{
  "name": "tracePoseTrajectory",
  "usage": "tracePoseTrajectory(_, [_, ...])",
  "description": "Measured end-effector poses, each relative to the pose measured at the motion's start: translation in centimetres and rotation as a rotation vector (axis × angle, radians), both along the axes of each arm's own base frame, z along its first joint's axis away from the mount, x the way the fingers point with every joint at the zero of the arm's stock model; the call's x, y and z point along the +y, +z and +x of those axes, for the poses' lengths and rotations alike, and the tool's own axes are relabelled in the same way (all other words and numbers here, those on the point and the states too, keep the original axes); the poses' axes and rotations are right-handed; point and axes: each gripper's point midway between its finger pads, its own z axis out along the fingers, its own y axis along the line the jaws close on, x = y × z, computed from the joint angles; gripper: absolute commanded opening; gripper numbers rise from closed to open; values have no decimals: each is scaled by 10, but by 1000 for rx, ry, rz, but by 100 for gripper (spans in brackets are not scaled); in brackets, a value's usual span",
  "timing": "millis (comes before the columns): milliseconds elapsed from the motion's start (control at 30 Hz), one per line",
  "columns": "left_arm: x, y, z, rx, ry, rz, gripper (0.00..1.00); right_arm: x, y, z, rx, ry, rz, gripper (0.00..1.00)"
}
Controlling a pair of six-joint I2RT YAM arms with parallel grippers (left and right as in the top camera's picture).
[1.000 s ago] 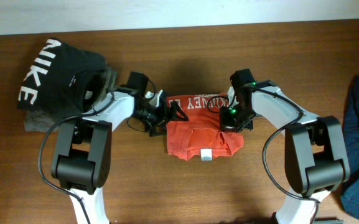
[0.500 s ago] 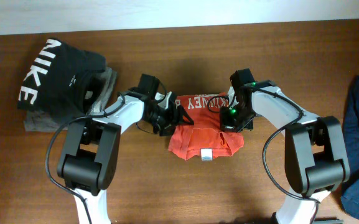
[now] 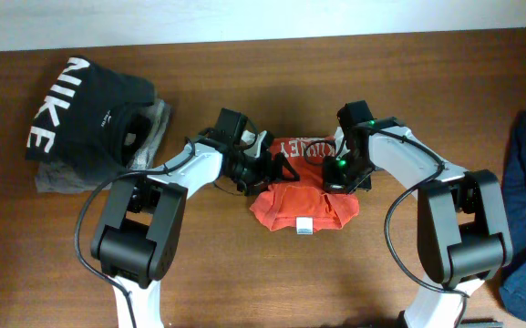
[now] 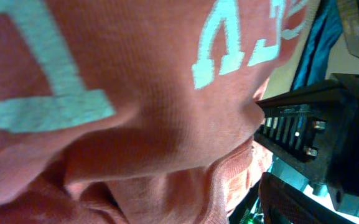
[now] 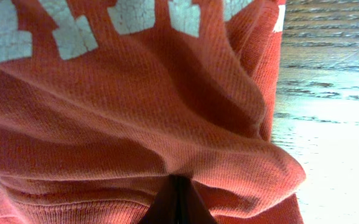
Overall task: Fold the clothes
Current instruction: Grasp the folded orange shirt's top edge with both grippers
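Red-orange T-shirt (image 3: 304,202) lies bunched at the middle of the wooden table (image 3: 244,282), between the two arms, its white lettering (image 3: 301,148) on the far side and its white neck tag (image 3: 304,226) at the near edge. The right gripper (image 3: 337,173) sits on the shirt's right edge; its wrist view shows a fold gathered between closed fingers. The left gripper (image 3: 279,169) presses at the left edge, open, and cloth fills its view. A black NIKE garment (image 3: 80,109) lies on a grey garment (image 3: 57,178) far left.
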Motion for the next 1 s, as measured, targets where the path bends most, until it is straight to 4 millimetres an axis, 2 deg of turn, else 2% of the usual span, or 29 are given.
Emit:
tracePoseTrajectory(67, [0,0,0,-2,0,1,75,0,0,0,0,0,-1,4])
tracePoseTrajectory(133, [1,-1,1,-5,1,6,75,0,0,0,-1,1,-1,4])
tracePoseTrajectory(267, [-3,1,1,-12,-7,-14,98,0,0,0,-1,2,-2,4])
tracePoseTrajectory(333, [-7,6,1,-18,-12,-30,99,0,0,0,-1,1,-2,4])
tracePoseTrajectory(400, [-10,7,1,-24,-17,-38,91,0,0,0,-1,2,-2,4])
tracePoseTrajectory(433, [-10,7,2,-26,-15,-38,79,0,0,0,-1,2,-2,4])
tracePoseTrajectory(467, [-11,6,2,-32,-14,-33,72,0,0,0,-1,2,-3,4])
tracePoseTrajectory(500, [-11,4,3,-41,-13,-26,58,0,0,0,-1,1,-3,4])
tracePoseTrajectory(567, [-11,-2,3,-39,-10,-11,45,-1,0,0,-1,2,-5,4])
tracePoseTrajectory(600, [-11,-5,2,-40,-9,-3,40,-1,0,0,-2,2,-5,4])
tracePoseTrajectory(667, [-12,-9,2,-44,-12,8,38,-1,0,0,-1,2,-5,4])
tracePoseTrajectory(700, [-12,-11,2,-48,-13,11,46,-1,0,0,-1,1,-5,4])
tracePoseTrajectory(733, [-13,-12,2,-52,-13,12,59,-1,0,0,-1,2,-5,4])
tracePoseTrajectory(767, [-13,-12,2,-59,-17,12,68,-1,0,0,-1,2,-5,4])
tracePoseTrajectory(800, [-14,-10,2,-58,-21,1,70,-1,0,0,0,2,-5,4])
tracePoseTrajectory(833, [-16,-7,1,-57,-27,-12,83,-1,0,-1,2,2,-5,4])
tracePoseTrajectory(900, [-15,-2,-1,-47,-36,-25,87,-1,0,-2,7,2,-7,4])
tracePoseTrajectory(933, [-13,0,-2,-31,-36,-25,94,-1,0,-3,10,2,-7,4])
tracePoseTrajectory(1000, [-3,2,-6,25,-21,-16,99,-2,0,-4,14,2,-8,4])
